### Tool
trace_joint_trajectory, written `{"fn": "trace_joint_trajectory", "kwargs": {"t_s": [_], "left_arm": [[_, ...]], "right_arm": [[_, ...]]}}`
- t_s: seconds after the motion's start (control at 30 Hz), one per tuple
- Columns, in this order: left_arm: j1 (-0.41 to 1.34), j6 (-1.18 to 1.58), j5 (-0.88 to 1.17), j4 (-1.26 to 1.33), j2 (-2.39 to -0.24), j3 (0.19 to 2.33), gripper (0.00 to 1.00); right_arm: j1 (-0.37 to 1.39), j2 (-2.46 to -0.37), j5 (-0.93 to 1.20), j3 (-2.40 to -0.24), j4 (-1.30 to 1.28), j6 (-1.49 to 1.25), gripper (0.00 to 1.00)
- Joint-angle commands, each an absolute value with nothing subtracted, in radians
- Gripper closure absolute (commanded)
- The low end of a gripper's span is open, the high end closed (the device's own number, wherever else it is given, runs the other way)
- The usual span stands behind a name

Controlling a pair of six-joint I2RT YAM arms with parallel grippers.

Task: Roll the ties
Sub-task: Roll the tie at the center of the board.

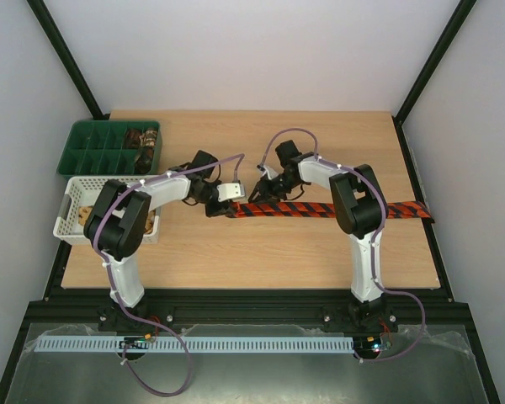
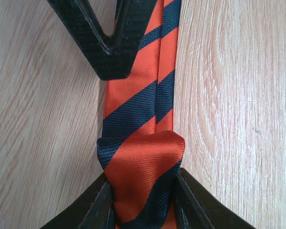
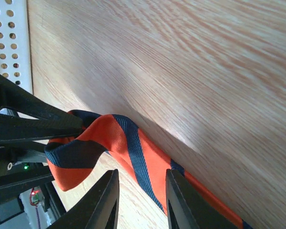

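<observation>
Orange-red tie (image 1: 307,209) with navy diagonal stripes, green tray (image 1: 72,151), white lattice basket (image 1: 67,222), pale wood-grain table (image 1: 278,252)

Basket (image 1: 66,215) and tray (image 1: 82,126) left of tie (image 1: 307,209)

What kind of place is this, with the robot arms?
Probably a robot lab's test booth: a left arm and right arm are bolted at the edge of a wooden table, and plain white walls in a black frame box it in. A striped tie lies on it.
</observation>
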State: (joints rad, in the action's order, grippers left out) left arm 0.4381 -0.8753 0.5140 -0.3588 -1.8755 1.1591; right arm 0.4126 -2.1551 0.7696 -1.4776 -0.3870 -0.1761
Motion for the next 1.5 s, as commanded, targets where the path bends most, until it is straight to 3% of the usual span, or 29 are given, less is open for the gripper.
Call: {"fn": "trace_joint_trajectory", "kwargs": {"t_s": [0.0, 0.37, 0.7, 1.47], "left_arm": [[0.433, -0.906, 0.508, -0.38, -1.85, 1.141, 0.66], [0.425, -0.896, 0.499, -0.36, -1.873, 1.161, 0.66], [0.419, -0.901, 0.504, -0.357, -1.876, 1.162, 0.66], [0.434, -0.895, 0.536, -0.355, -1.895, 1.183, 0.65]], "right_arm": [[0.41, -2.174, 0.716, -1.472, -0.425, -0.161, 0.71], [0.446, -2.225, 0.897, -1.527, -0.53, -0.104, 0.72], [0.36, -2.161, 0.741, -1.558, -0.628, 0.109, 0.59], [0.433, -2.271, 0.847, -1.647, -0.667, 0.031, 0.68]]}}
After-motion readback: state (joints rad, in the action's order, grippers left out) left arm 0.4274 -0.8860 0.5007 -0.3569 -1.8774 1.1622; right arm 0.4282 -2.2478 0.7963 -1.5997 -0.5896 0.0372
